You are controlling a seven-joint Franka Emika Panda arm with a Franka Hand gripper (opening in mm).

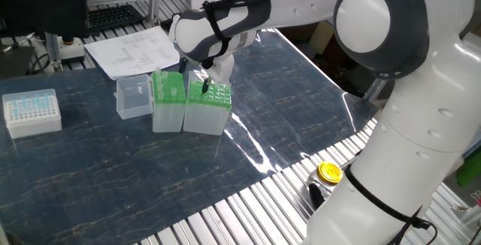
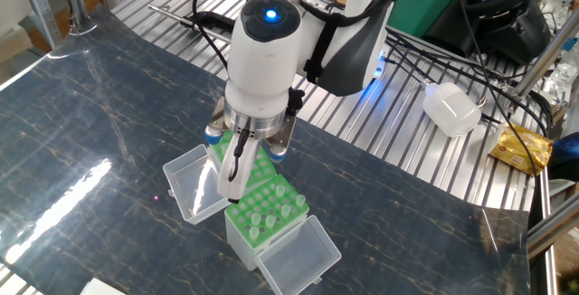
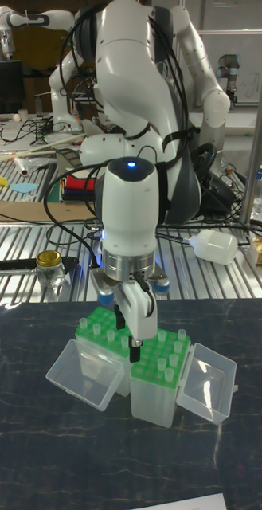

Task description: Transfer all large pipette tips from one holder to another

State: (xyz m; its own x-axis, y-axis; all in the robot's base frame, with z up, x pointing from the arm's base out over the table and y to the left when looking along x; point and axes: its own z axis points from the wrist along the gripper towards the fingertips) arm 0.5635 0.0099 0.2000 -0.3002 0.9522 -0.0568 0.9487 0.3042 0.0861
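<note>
Near the middle of the tabletop [image 1: 113, 170] two green-topped boxes stand side by side, touching: in the fixed view that shows the white box at far left, the narrower box [image 1: 167, 106] is to the left and the wider box [image 1: 210, 111] to the right. The gripper [image 3: 135, 344] hangs low over the seam between them, its fingers [image 2: 231, 179] pointing straight down at the green tops. The fingers are not clenched on a tip but released; they are wide apart, and the dark ends hold nothing between them.

As to progress, the pale tips [image 3: 173, 360] poke up from holes in both racks in the tall view: a few at the left of centre, several more at the right of centre. So the job reads as partway through, with tips spread across both boxes and many holes bare. How many have been delivered and how many wait cannot be counted, since the arm covers much of both tops. Both clear lids [image 3: 83, 374] lie folded open at the outer sides.
</note>
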